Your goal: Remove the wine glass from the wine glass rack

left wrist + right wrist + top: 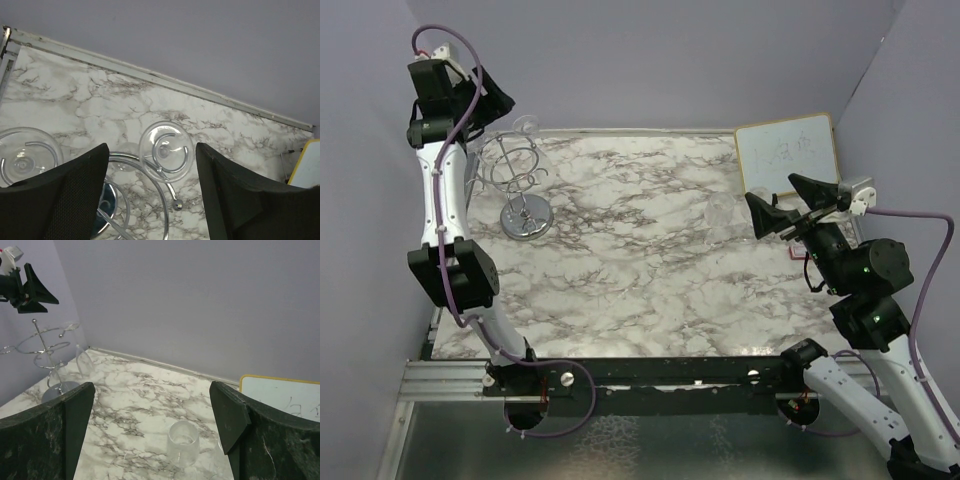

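The chrome wine glass rack (520, 175) stands at the table's back left on its round base (525, 222). A clear wine glass hangs upside down from one curled arm, its round foot (165, 150) on top of the loop. A second glass foot (25, 155) hangs further left. My left gripper (150, 167) hovers just above the rack, jaws apart, with the first foot showing between them and nothing held. In the right wrist view the rack (45, 355) and a hanging glass (82, 360) show at far left. My right gripper (772, 190) stands open at the right, empty.
Another clear glass (184, 442) stands on the marble table (640, 280) just ahead of the right gripper. A small yellow-framed whiteboard (787, 152) leans at the back right. Grey walls close in the back and both sides.
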`<state>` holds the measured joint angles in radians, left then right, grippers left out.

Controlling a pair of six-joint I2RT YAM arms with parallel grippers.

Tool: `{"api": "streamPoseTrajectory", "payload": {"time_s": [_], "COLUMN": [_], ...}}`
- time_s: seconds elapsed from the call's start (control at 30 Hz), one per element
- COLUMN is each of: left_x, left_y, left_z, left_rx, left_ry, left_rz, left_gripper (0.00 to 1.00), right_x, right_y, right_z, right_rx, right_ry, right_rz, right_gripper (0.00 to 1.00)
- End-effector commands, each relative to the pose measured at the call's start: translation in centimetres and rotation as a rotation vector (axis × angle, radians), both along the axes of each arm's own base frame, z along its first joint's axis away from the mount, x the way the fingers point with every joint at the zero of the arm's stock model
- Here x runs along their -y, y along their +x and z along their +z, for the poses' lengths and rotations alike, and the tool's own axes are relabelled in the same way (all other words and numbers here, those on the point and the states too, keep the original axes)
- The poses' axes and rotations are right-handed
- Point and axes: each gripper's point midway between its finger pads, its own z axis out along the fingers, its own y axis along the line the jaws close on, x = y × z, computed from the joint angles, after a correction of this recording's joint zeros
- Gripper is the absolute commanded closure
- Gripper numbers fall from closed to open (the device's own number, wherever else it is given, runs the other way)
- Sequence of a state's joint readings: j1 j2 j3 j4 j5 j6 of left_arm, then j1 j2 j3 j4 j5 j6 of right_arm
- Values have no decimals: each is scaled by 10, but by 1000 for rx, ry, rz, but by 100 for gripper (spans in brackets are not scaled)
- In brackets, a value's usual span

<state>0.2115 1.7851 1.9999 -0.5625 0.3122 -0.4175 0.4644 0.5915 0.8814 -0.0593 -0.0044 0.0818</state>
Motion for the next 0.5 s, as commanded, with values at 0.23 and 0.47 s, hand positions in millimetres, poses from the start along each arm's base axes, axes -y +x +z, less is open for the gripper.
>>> {"api": "streamPoseTrajectory", "payload": {"time_s": [0.23, 0.47], "left_x": [1, 2], "left_y": [19, 21], "left_z": [-27, -35], "left_rx": [-21, -25], "left_ry": [-244, -267], "left_rz": [-208, -217], "left_gripper": [48, 58], "right_x": [-10, -10], "right_y": [-6, -7], "right_z": [6, 8], "right_rx": [29, 33], "right_ry": [1, 1], "right_rz": [56, 61], "right_gripper": [0, 0]}}
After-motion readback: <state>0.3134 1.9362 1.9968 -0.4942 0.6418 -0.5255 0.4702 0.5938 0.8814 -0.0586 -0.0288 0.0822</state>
